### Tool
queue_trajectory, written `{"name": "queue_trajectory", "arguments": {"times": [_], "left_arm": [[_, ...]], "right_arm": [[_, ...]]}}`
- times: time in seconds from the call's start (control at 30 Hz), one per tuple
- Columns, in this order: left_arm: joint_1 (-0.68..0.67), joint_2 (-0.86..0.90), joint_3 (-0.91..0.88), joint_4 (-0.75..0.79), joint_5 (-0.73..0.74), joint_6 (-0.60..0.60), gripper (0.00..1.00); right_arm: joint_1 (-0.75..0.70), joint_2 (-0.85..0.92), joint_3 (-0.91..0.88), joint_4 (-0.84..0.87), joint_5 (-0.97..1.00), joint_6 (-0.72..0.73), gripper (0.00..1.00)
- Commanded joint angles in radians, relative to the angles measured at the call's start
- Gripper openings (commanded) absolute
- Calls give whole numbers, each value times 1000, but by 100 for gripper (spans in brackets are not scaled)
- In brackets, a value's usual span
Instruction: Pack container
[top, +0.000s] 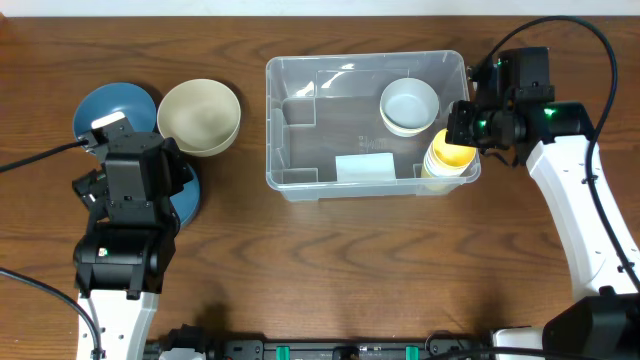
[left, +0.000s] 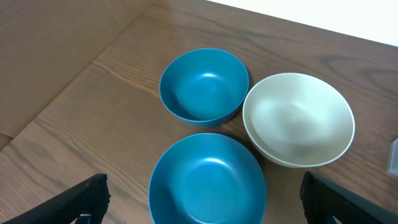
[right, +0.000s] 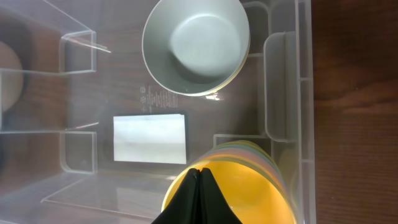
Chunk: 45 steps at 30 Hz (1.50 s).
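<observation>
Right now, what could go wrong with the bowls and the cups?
1. The open left claw hangs over the near blue bowl. The far blue bowl and the cream bowl crowd it, so a grab may knock a neighbour.
2. The shut right claw is at the rim of the yellow cups, in a corner of the container. A sideways move could tip the stack.
</observation>
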Motion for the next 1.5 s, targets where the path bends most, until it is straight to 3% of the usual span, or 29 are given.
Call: {"name": "queue_trajectory", "arguments": {"times": [0.0,0.9,1.47], "left_arm": [[5,1,22,0,-15,-9,98],[5,1,22,0,-15,-9,98],[5,1,22,0,-15,-9,98]], "right_arm": [[8,11,19,4,1,-6,1],[8,71,11,-12,1,-10,1],[8,71,-167,57,1,-6,1]]}}
